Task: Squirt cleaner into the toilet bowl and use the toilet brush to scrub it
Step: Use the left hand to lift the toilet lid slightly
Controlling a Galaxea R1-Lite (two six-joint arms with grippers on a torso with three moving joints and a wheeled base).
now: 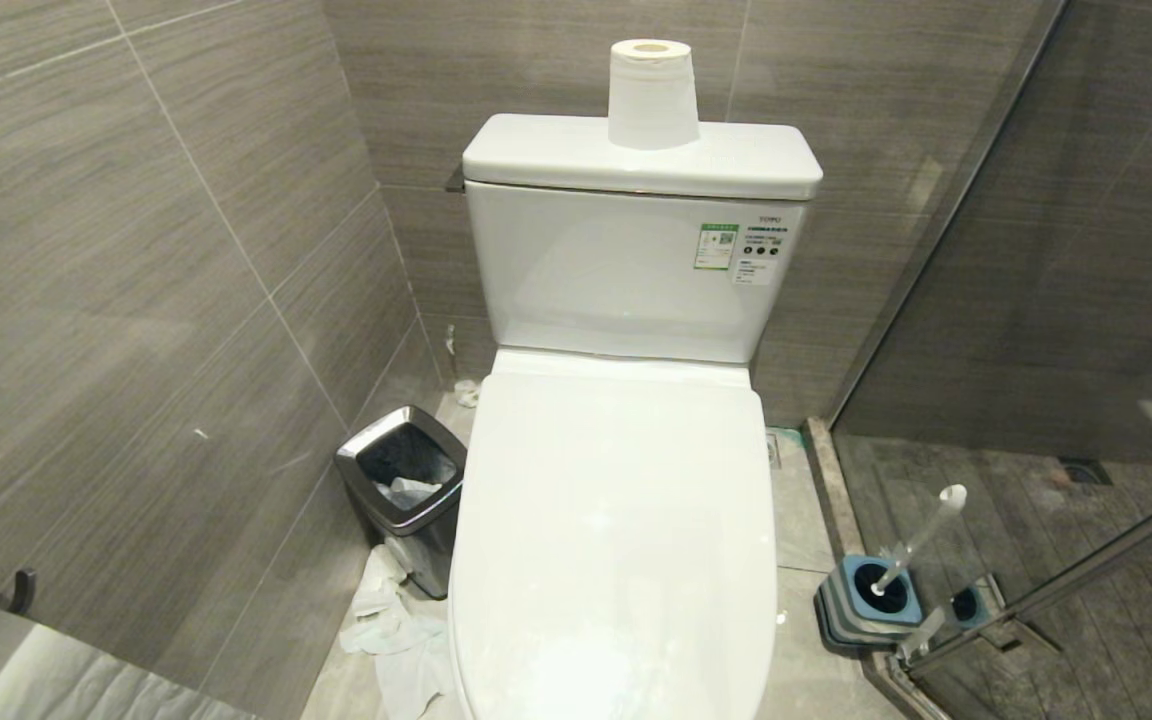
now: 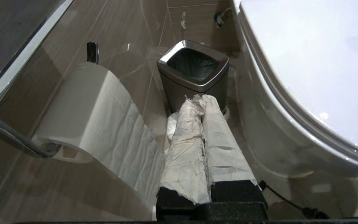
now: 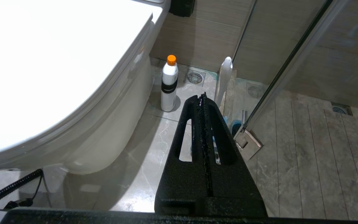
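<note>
From the head view, the big white shiny toilet stands in the middle with its white plastic lid down, so the toilet bowl is covered. A white roll of paper stands on the tank top. A small grey waste bin with a steel rim sits on the floor by the toilet's left side, with crumpled white paper on the floor in front of it. On the right, by the glass shower wall, the toilet brush with its long slim white handle leans in its square blue-grey holder. No arm shows here.

In the left wrist view, the left claw hangs low beside the toilet. Its two fingers are wrapped in white paper and pressed together, holding nothing. The bin is just past the tips. A white paper roll on a wall holder is close by.

In the right wrist view, the black right claw is pinched closed and empty too. The cleaner, a small white plastic bottle with an orange cap, stands upright on the floor beside the toilet's base. The brush handle is near it, partly hidden by the claw.
</note>
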